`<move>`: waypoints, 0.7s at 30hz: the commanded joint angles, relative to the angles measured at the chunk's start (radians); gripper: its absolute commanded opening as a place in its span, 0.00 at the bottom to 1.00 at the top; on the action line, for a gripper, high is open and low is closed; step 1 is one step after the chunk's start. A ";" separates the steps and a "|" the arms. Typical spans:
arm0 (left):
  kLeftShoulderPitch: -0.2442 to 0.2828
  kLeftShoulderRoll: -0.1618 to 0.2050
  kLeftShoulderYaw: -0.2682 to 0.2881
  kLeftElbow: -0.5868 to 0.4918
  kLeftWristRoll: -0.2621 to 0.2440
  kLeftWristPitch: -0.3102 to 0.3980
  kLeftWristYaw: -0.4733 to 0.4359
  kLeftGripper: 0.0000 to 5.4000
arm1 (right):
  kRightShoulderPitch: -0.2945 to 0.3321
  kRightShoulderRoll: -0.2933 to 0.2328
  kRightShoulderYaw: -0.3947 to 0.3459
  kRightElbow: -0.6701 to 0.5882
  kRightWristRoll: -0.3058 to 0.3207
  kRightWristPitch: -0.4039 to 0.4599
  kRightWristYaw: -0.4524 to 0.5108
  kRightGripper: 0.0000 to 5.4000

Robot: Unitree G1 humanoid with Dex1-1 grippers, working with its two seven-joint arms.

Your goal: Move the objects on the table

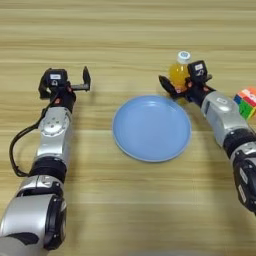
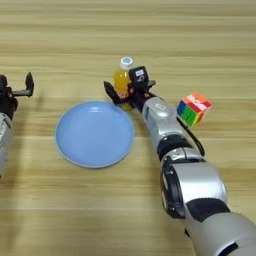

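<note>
Wide bare counter (image 1: pixel 125 30) runs along the far edge and across the near side, leaving free room on both. Toward the left edge, the left gripper (image 1: pixel 70 84) hovers over bare wood, its fingers (image 1: pixel 86 77) spread wide and holding nothing. The plate (image 1: pixel 151 128) lies flat mid-counter, with nothing in it. Just beyond the plate's far right rim stands the bottle (image 1: pixel 179 72), upright, cap on, orange juice inside. The right gripper (image 1: pixel 181 86) is beside it, fingers (image 1: pixel 168 86) spread wide and not gripping it. Toward the right edge, the cube (image 2: pixel 193 108) sits alone, near the right forearm but apart from it.
</note>
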 commanded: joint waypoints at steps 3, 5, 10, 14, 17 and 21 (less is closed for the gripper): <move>0.001 -0.003 0.000 0.005 0.000 0.012 0.005 1.00 | 0.069 -0.003 0.011 -0.095 0.010 0.023 0.020 1.00; 0.000 -0.002 0.000 0.006 0.000 0.012 0.004 1.00 | 0.085 -0.007 0.010 -0.125 0.015 0.028 0.022 1.00; 0.000 -0.003 0.000 0.007 0.000 0.011 0.005 1.00 | 0.112 -0.017 0.008 -0.208 0.027 0.046 0.029 1.00; -0.002 -0.002 0.000 0.012 0.000 0.009 0.004 1.00 | 0.117 -0.018 0.012 -0.263 0.038 0.060 0.029 1.00; -0.002 -0.002 0.000 0.013 0.000 0.009 0.004 1.00 | 0.106 -0.020 0.017 -0.305 0.039 0.072 0.030 1.00; -0.002 -0.001 0.000 0.013 0.000 0.008 0.004 1.00 | 0.075 -0.027 0.022 -0.376 0.046 0.100 0.030 1.00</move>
